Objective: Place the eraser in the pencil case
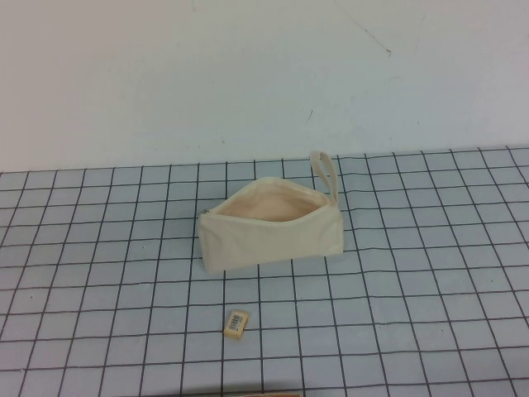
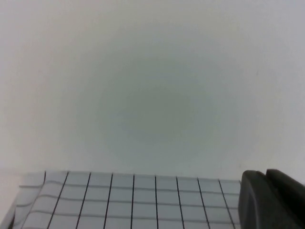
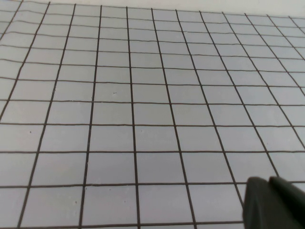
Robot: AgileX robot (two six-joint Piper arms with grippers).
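Note:
The cream fabric pencil case lies mid-table in the high view, zip open, peach lining showing, its loop strap at the far right end. The small pale yellow eraser with a barcode label lies flat on the grid mat nearer to me, a little left of the case's middle and apart from it. Neither arm shows in the high view. My left gripper is shut and empty, facing the mat's far edge and the wall. My right gripper is shut and empty over bare grid mat.
A grey mat with a black grid covers the table up to a white wall behind. A thin tan sliver shows at the near edge of the high view.

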